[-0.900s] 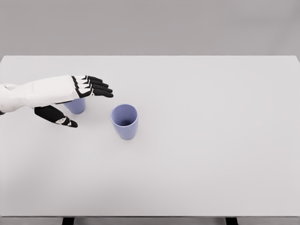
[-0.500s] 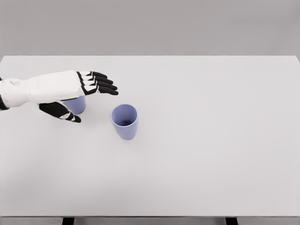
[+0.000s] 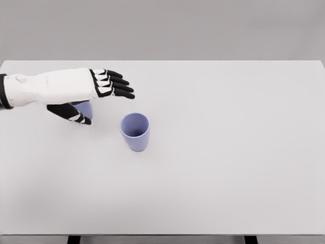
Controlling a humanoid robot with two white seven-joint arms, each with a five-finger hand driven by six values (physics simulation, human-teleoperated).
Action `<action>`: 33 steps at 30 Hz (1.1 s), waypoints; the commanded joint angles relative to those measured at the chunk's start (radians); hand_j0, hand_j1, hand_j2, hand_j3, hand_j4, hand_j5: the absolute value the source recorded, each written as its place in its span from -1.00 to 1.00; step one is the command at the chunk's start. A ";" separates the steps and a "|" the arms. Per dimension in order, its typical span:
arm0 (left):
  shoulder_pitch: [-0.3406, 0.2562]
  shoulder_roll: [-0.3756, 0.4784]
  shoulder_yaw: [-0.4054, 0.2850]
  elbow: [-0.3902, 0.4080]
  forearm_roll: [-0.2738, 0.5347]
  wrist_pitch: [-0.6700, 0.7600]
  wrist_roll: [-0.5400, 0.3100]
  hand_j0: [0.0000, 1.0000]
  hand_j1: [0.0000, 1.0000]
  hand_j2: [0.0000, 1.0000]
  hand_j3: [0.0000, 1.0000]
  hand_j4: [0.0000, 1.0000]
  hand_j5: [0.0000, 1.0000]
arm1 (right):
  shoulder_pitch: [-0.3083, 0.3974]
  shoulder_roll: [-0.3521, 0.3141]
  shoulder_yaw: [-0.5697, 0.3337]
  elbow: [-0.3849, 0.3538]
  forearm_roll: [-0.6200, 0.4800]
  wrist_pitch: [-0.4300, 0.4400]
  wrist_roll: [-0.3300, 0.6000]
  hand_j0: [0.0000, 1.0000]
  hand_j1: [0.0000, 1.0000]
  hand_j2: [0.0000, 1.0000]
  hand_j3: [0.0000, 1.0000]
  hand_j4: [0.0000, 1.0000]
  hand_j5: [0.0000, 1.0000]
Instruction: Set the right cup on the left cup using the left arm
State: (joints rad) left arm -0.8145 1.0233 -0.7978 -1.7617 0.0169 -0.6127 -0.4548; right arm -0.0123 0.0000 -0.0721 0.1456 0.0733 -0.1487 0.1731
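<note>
We see the left hand (image 3: pixel 96 91) reaching in from the table's (image 3: pixel 228 152) left edge, fingers spread and holding nothing. It hovers over the left cup (image 3: pixel 85 108) — mostly hidden beneath it, nearer the far-left corner. The right cup (image 3: pixel 135 131) stands upright just beside it toward the table's middle — untouched, mouth open.

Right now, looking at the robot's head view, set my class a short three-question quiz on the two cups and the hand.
1. True or false: the left hand is gripping the right cup.
2. Which cup is partly hidden by that hand? A) left cup B) right cup
3. Fill in: both cups stand upright on the white ____.

Key: 1 false, its fingers are spread and hold nothing; 2 A; 3 table.
</note>
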 commanded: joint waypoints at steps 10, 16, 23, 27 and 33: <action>-0.227 -0.045 -0.328 0.084 0.117 0.002 0.011 1.00 1.00 1.00 1.00 1.00 1.00 | 0.000 0.000 0.000 0.000 0.000 0.000 0.000 1.00 1.00 1.00 1.00 1.00 1.00; -0.227 -0.109 -0.365 0.131 0.101 0.002 0.015 1.00 1.00 1.00 1.00 1.00 1.00 | 0.000 0.000 0.000 0.000 0.000 0.000 0.000 1.00 1.00 1.00 1.00 1.00 1.00; -0.227 -0.129 -0.388 0.159 0.089 0.002 0.016 1.00 1.00 1.00 1.00 1.00 1.00 | 0.000 0.000 0.000 0.000 0.000 0.000 0.000 1.00 1.00 1.00 1.00 1.00 1.00; -0.230 -0.129 -0.388 0.163 0.054 0.002 0.016 1.00 1.00 1.00 1.00 1.00 1.00 | 0.000 0.000 0.000 0.000 0.000 0.000 0.000 1.00 1.00 1.00 1.00 1.00 1.00; -0.233 -0.167 -0.379 0.243 -0.038 0.002 0.039 1.00 1.00 1.00 1.00 1.00 1.00 | 0.000 0.000 0.000 0.000 0.000 0.000 0.000 1.00 1.00 1.00 1.00 1.00 1.00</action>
State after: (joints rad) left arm -1.0416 0.8749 -1.1790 -1.5450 -0.0119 -0.6130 -0.4202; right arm -0.0123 0.0000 -0.0721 0.1456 0.0733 -0.1487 0.1731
